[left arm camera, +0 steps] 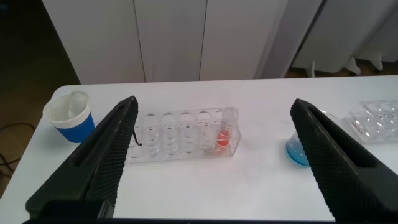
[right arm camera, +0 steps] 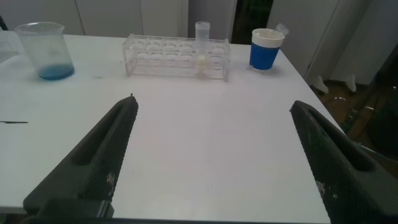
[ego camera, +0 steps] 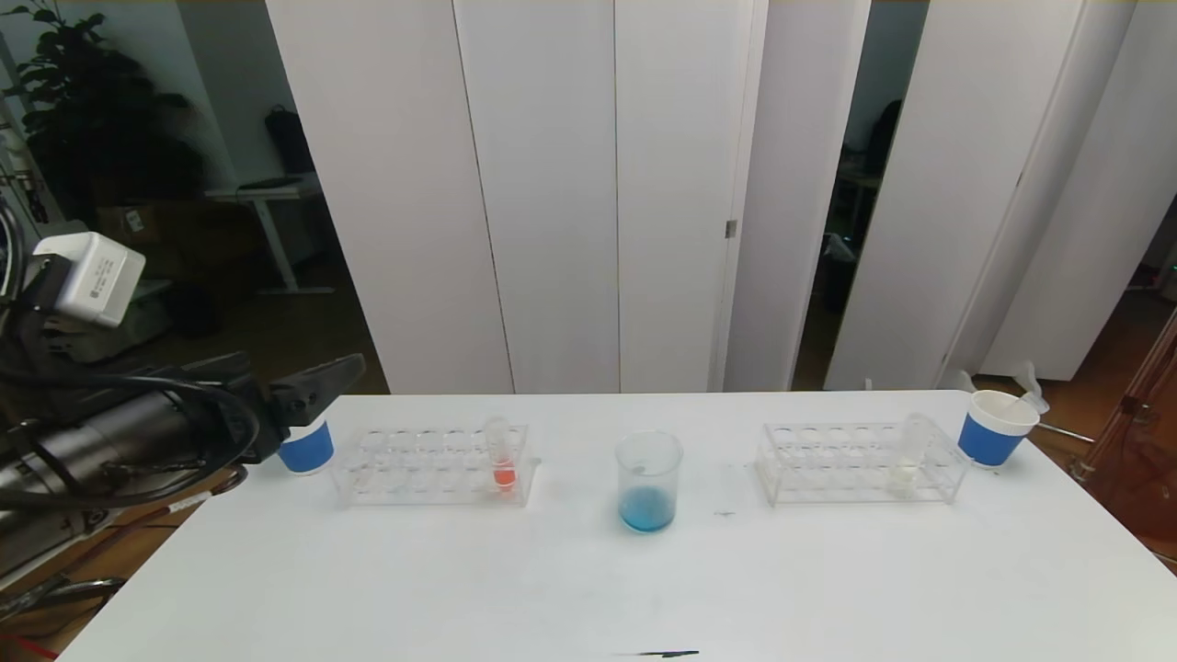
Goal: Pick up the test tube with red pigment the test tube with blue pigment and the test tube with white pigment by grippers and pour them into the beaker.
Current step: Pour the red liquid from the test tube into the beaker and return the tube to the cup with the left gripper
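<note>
White table (ego camera: 588, 588), white panels (ego camera: 552, 184) behind. Beaker (ego camera: 648, 482) at centre: clear, flared rim, blue liquid pooled in bottom. Left rack (ego camera: 432, 464) holding red tube (ego camera: 501, 455), orange-red liquid low in it. Right rack (ego camera: 860, 462) w/ white tube (ego camera: 910, 455), pale cream at base, faint. Left gripper (left arm camera: 214, 168) raised off table's left edge nr a blue cup (ego camera: 305, 448), jaws wide apart, nothing held. Right gripper (right arm camera: 214, 165) over near right part of table, jaws likewise spread, empty.

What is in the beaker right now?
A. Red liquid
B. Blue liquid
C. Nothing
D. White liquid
B: the beaker at the middle of the table holds a shallow pool of blue liquid, while the red tube sits in its rack.
</note>
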